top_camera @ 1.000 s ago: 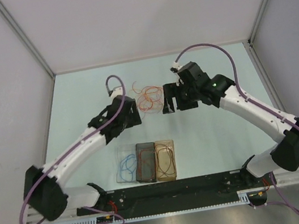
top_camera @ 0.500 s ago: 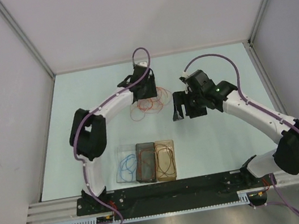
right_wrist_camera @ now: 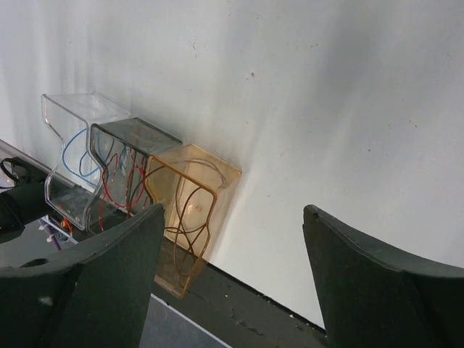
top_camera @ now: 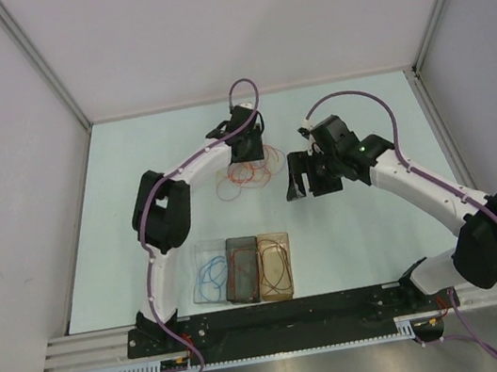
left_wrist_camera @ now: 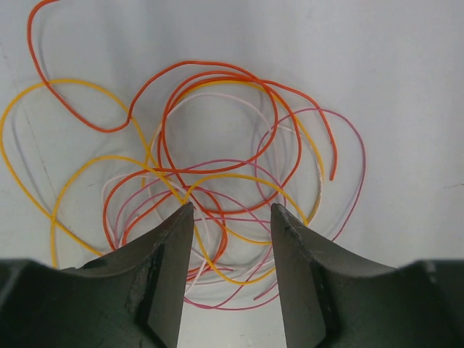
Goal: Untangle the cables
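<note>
Cables, a loose tangle of red, orange, pink and pale wires, lie on the far middle of the desk. Left fingers stand apart over the tangle, gripping nothing. Right fingers gape wide just right of it, empty.

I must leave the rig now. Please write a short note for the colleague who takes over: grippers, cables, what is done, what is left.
Left gripper: open, fingers on either side of some strands of the tangle of cables, nothing clamped.
Right gripper: open, empty, to the right of the tangle and apart from it.
Done: blue cable in the clear bin, red cable in the dark bin, brown cable in the amber bin, near the arm bases.
Left: red, orange, pink and pale strands lie looped together on the table.
</note>
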